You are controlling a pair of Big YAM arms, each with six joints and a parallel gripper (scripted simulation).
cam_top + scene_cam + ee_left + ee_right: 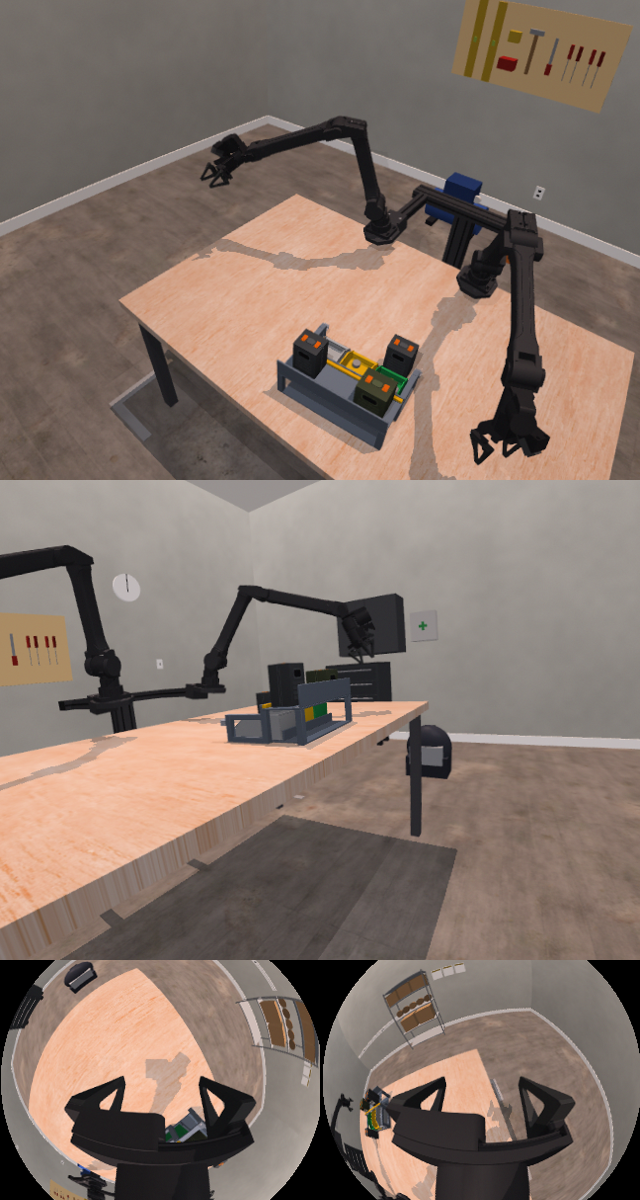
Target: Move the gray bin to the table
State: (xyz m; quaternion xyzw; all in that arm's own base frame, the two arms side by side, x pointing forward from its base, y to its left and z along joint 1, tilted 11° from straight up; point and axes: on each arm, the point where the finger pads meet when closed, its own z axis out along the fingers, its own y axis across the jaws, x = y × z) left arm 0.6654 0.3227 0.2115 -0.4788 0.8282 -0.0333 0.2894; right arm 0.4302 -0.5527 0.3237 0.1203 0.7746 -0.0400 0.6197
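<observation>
Gray walls and a brown wood-look floor surround a pale wooden table (248, 299) (155, 789) (99, 1049) (454, 1074); on it stands a low blue-gray shelf (330, 410) (324, 688) (191, 1120). Light and boxy, the gray open bin (337, 353) (282, 725) sits upright at one end of the shelf, partly hidden by a dark box; its parts are too small to tell. Three bins are counted: one gray, one yellow (367, 362) (309, 713), one green (396, 379) (320, 709) (169, 1136); three boxes with orange marks, two dark and one olive (374, 396) (321, 676); two arms, the left gripper (494, 454) (360, 658) (162, 1078) and right gripper (205, 182) (482, 1080) both wide open, holding nothing, well apart from the bins.
</observation>
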